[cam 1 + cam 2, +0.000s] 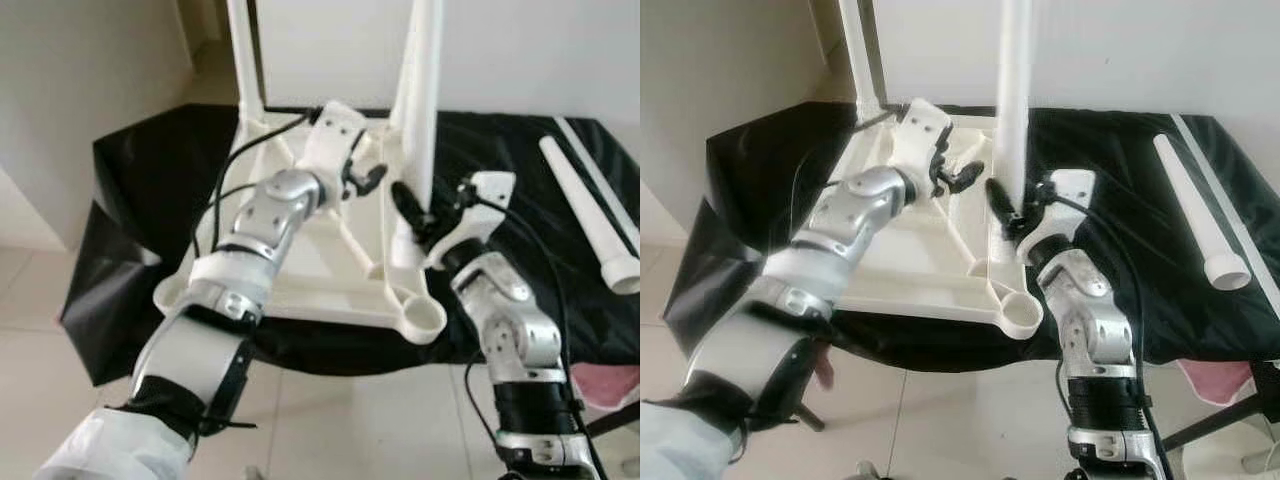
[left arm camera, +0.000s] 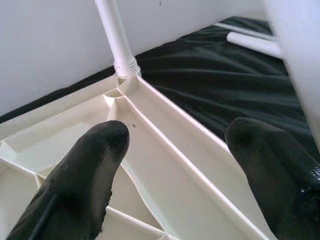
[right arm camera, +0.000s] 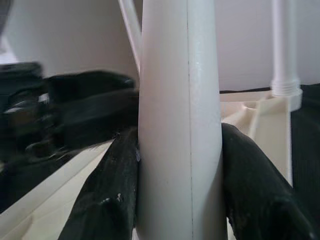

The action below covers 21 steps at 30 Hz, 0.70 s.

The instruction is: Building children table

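Right claw (image 3: 180,165) around table leg (image 3: 180,100)

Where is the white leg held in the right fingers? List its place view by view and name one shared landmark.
Left eye view: the leg stands upright, right of centre, running off the top edge.
Right eye view: upright near the centre.
Left wrist view: probably the blurred white surface beside one finger.
Right wrist view: close up, clamped between both fingers.
Shared landmark: the upturned cream tabletop.
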Motion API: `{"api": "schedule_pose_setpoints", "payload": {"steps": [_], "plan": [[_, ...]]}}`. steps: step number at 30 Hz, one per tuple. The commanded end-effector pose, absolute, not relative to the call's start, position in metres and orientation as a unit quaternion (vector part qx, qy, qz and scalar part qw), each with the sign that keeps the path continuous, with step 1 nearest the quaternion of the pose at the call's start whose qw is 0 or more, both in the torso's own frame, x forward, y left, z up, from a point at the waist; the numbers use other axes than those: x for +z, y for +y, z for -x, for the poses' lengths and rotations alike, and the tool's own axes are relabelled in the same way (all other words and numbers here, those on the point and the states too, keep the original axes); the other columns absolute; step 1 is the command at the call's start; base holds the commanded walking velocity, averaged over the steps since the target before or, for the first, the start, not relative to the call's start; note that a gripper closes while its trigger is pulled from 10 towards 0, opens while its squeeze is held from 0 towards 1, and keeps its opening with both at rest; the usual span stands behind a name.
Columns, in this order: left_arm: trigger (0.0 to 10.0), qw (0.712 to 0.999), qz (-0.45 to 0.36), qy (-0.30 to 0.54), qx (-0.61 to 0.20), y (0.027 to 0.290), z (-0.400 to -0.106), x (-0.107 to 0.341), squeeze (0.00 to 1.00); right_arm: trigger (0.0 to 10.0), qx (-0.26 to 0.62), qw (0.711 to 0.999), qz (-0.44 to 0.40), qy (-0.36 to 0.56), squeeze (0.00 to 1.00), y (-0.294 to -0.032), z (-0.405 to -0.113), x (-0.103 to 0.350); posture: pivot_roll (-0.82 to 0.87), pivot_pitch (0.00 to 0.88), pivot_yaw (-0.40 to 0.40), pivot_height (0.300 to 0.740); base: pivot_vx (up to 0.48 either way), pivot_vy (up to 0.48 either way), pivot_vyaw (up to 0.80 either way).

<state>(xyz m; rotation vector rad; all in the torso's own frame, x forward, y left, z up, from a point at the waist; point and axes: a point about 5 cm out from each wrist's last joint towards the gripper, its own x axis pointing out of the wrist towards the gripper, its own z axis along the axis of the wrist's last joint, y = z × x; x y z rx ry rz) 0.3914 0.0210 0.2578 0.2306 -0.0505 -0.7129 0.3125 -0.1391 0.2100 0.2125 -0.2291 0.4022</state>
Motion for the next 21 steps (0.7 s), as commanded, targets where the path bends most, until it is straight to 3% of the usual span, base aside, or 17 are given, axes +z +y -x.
{"api": "schedule_pose_setpoints", "payload": {"steps": [1, 8, 13, 16, 21], "plan": [[10.0, 0.955, -0.100, -0.035, -0.276, 0.026, -0.399, 0.264, 0.00, 10.0, 0.232, 0.958, -0.107, -0.128, 0.00, -0.131, -0.305, 0.212, -0.07, 0.000, 0.007, 0.740, 0.000, 0.000, 0.00], [10.0, 0.935, -0.052, -0.032, -0.350, 0.017, -0.398, 0.278, 0.00, 10.0, 0.278, 0.949, -0.100, -0.113, 0.00, -0.121, -0.295, 0.204, -0.08, 0.000, 0.012, 0.740, 0.000, 0.000, 0.00], [10.0, 0.903, -0.017, -0.040, -0.427, 0.008, -0.392, 0.289, 0.00, 10.0, 0.286, 0.947, -0.097, -0.107, 0.00, -0.120, -0.292, 0.200, -0.08, 0.000, 0.017, 0.740, 0.000, 0.000, 0.00], [10.0, 0.862, 0.007, -0.073, -0.502, -0.001, -0.381, 0.300, 0.00, 10.0, 0.287, 0.947, -0.095, -0.107, 0.00, -0.119, -0.292, 0.198, -0.08, 0.000, 0.020, 0.740, 0.000, 0.000, 0.00], [10.0, 0.840, 0.005, -0.100, -0.533, -0.010, -0.372, 0.308, 0.00, 10.0, 0.285, 0.947, -0.098, -0.109, 0.00, -0.117, -0.292, 0.198, -0.08, 0.000, 0.017, 0.740, 0.000, 0.000, 0.00]]}}
